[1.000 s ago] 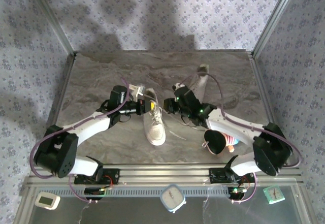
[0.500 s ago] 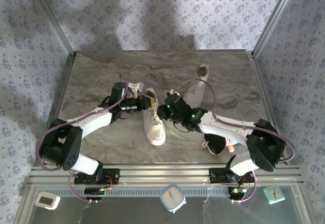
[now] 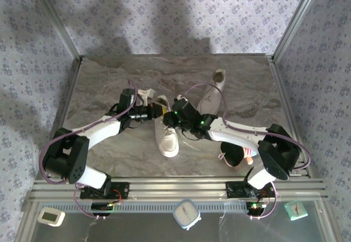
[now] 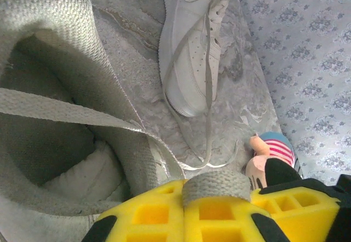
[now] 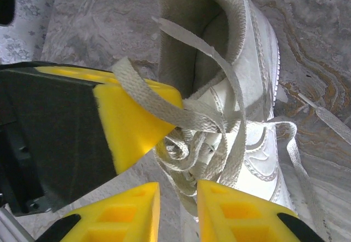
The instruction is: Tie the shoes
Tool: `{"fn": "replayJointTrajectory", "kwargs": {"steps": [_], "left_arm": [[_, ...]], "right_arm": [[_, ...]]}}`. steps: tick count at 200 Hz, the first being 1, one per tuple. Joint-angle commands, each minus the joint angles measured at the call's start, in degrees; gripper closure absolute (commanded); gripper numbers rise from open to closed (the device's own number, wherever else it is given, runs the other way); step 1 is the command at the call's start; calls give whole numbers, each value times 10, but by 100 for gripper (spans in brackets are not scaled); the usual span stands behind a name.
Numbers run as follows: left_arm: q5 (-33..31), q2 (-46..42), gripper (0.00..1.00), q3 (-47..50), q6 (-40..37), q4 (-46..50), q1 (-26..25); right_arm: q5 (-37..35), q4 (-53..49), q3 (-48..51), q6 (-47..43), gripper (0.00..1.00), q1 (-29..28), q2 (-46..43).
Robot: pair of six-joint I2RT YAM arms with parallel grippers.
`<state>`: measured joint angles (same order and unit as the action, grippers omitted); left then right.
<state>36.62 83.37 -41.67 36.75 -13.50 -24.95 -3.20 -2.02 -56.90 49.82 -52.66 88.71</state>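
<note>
**both grippers at the near sneaker's collar, one lace pinched**

from above we see the near sneaker (image 3: 167, 138) lying near the middle of the marble-patterned table (image 3: 104, 88), its toe toward the arm bases. the far sneaker (image 3: 211, 96) lies just behind it to the right, angled, with its heel toward the back wall. the two shoes are apart. the left gripper (image 3: 158, 110) sits at the near sneaker's collar from the left and the right gripper (image 3: 174, 118) from the right, close together over the opening. a plush toy (image 3: 248, 154) shows beside the right arm, near the front right of the table.

in the left wrist view the left gripper's yellow pads (image 4: 148, 220) are pressed together, with a flat white lace (image 4: 216, 183) clamped at their tips. another lace lies slack across the near sneaker's dark opening. beyond it, the far sneaker's loose laces trail on the table.

in the right wrist view the right gripper's fingers (image 5: 236, 212) are parted by a narrow gap, just short of the crossed laces on the tongue. we see them gripping nothing. the left gripper's pad sits beside the collar with the lace draped over it.
</note>
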Motion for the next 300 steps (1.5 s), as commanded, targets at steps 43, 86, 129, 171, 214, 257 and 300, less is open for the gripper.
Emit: {"fn": "replayJointTrajectory", "kwargs": {"steps": [43, 86, 129, 171, 214, 257, 300], "left_arm": [[13, 1, 100, -15, 0, -5, 4], [16, 1, 100, -13, 0, -7, 3], [19, 1, 100, -10, 1, -11, 4], [24, 3, 100, -11, 0, -15, 3], [30, 4, 100, -10, 1, -19, 3], [28, 1, 100, -8, -5, -16, 3], [26, 2, 100, -10, -12, -8, 3]], "right_arm": [[0, -20, -25, 11, 72, 0, 28], [2, -20, -30, 11, 72, 5, 42], [4, -18, -35, 10, 71, 11, 52], [0, -26, -41, 10, 73, 18, 59], [-2, -29, -49, 6, 76, 21, 65], [-6, -34, -52, 4, 87, 20, 59], [-11, -36, -41, -2, 94, 10, 25]]}}
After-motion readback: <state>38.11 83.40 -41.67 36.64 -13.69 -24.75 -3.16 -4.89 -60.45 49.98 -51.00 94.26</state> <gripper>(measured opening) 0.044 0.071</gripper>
